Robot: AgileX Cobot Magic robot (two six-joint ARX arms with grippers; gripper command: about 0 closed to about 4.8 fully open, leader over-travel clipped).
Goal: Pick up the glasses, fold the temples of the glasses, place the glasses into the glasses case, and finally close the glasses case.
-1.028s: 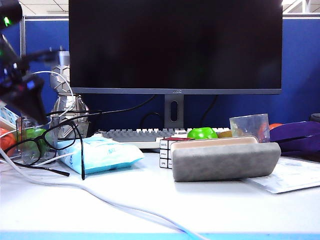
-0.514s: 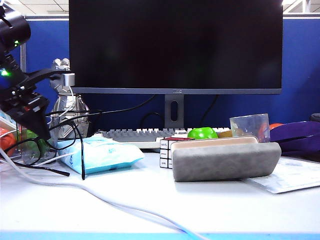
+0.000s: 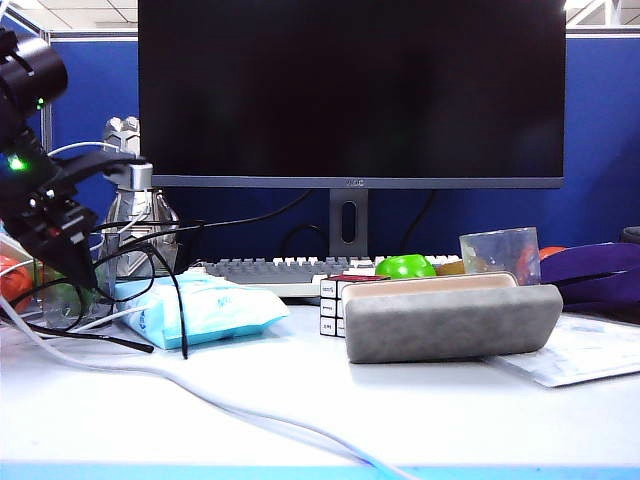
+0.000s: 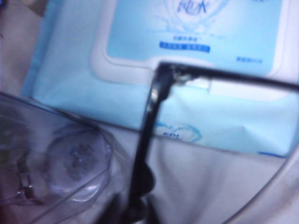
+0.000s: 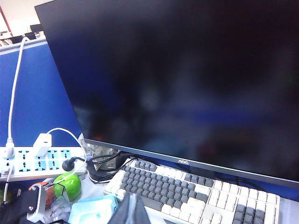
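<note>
The glasses (image 3: 100, 338) stand at the table's far left against a clear plastic box (image 3: 60, 285), both temples unfolded towards the front. My left gripper (image 3: 75, 265) reaches down onto their frame. In the left wrist view the black frame (image 4: 148, 116) runs straight into the dark fingers of the left gripper (image 4: 140, 212), which are closing round it; one temple (image 4: 252, 83) stretches across the tissue pack. The grey glasses case (image 3: 450, 322) lies right of centre with a beige edge along its top. In the right wrist view the right gripper (image 5: 133, 211) is shut and empty, high over the keyboard (image 5: 187, 186).
A light-blue tissue pack (image 3: 205, 310) lies next to the glasses. A monitor (image 3: 350, 90), a keyboard (image 3: 270, 270), a puzzle cube (image 3: 330, 300), a green apple (image 3: 405, 266) and a plastic cup (image 3: 500, 255) fill the back. A white cable (image 3: 200, 395) crosses the front left.
My left gripper has come down onto the glasses and is closing on the frame. The glasses have shifted, and the near temple tip has swung a little to the right.
</note>
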